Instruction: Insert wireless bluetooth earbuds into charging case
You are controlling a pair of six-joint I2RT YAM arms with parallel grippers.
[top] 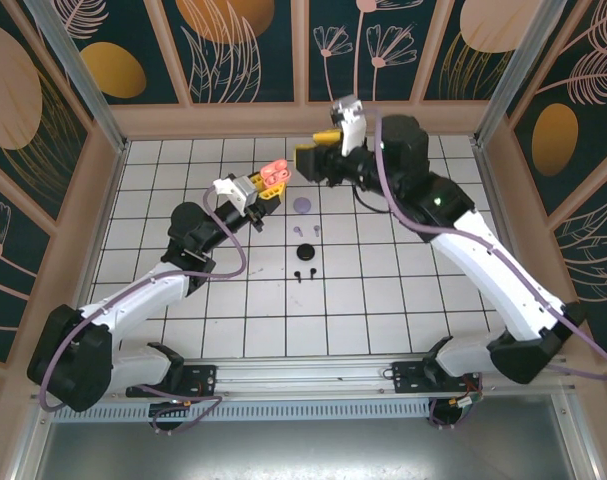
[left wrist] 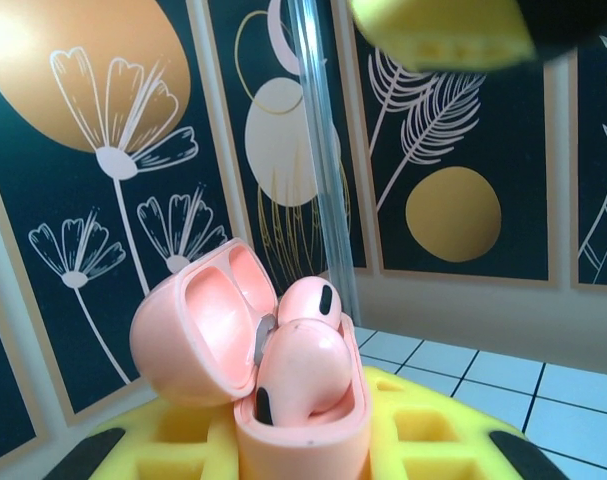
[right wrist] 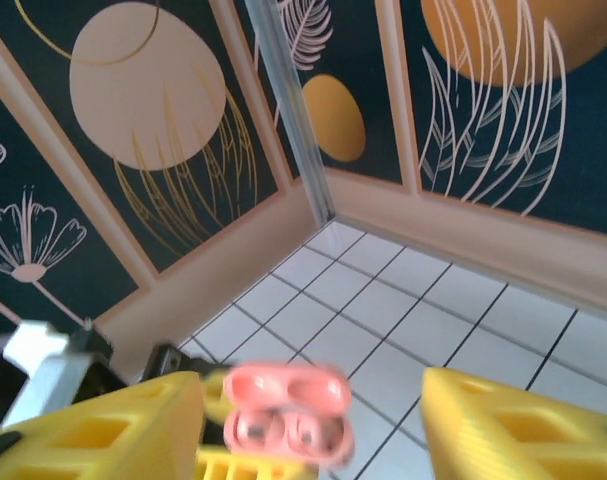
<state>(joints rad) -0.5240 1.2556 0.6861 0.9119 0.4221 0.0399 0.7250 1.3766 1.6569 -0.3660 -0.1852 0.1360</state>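
A salmon-orange charging case [top: 275,175] is held above the table, lid swung back, with my left gripper [top: 266,186] shut on its base. In the left wrist view the case [left wrist: 303,420] sits between yellow fingers [left wrist: 423,430], and two salmon earbuds [left wrist: 303,365] rest in its wells. My right gripper [top: 310,157] hovers just right of the case, jaws open and empty. Its wrist view shows the yellow fingers [right wrist: 523,420] spread wide, with the blurred case [right wrist: 286,415] beyond them. Lavender earbuds [top: 310,230] and black earbuds [top: 304,273] lie on the tiles.
A round lavender case [top: 302,205] and a black case [top: 305,251] lie mid-table, below the grippers. Patterned walls and a wooden rim [top: 303,118] close in the back and sides. White tiles [top: 403,290] spread to the right.
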